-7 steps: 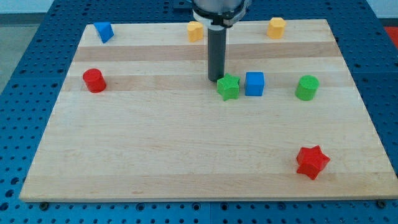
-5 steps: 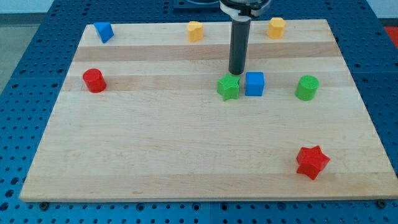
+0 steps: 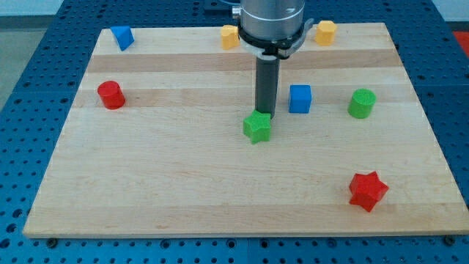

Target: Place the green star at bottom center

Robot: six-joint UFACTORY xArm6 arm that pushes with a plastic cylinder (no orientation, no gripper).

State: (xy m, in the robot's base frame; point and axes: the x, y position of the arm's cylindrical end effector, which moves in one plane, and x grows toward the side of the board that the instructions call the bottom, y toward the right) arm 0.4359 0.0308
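Observation:
The green star (image 3: 257, 127) lies near the middle of the wooden board (image 3: 183, 183), a little right of centre. My tip (image 3: 264, 114) touches the star's upper right side, just above it in the view. The rod rises straight up from there to the arm at the view's top.
A blue cube (image 3: 300, 98) sits right of the rod, and a green cylinder (image 3: 361, 103) further right. A red star (image 3: 367, 191) lies bottom right, a red cylinder (image 3: 111, 95) at the left. A blue block (image 3: 122, 37) and two yellow blocks (image 3: 230, 36) (image 3: 325, 31) line the top edge.
My tip moved from the star's upper left round above it, then level across the board, down the view. The green star slid down and left, away from the blue cube.

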